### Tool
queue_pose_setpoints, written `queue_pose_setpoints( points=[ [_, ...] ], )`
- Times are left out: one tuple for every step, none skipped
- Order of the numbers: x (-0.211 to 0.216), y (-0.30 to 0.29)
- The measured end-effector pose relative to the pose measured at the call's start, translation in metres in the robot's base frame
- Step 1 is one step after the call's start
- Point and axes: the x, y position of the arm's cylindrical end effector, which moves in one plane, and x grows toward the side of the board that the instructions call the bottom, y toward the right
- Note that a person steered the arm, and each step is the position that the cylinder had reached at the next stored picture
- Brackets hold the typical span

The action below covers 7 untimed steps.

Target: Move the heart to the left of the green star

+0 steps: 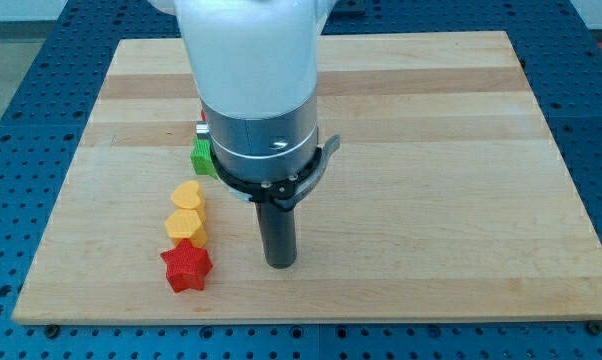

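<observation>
my tip (279, 262) right of red star (186, 268) | yellow heart (187, 195) near green block (202, 157) | no pincer, only rod

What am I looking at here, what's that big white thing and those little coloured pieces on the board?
The white and grey bulk is a robot arm seen close up, in the only camera view. It ends in a dark rod; its lower end, my tip, rests on the wooden board and holds nothing, it only pushes. To the tip's left, in a column, lie a yellow heart, another yellow block and a red star. A green block, with something red above it, is partly hidden behind the arm.
</observation>
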Motion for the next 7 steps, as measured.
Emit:
queue_pose_setpoints(
  points=[
    [0.0, 0.001],
    [-0.017, -0.022],
    [-0.024, -0.072],
    [-0.044, -0.096],
    [-0.063, -0.131],
    [-0.089, -0.134],
    [-0.092, -0.125]
  ],
)
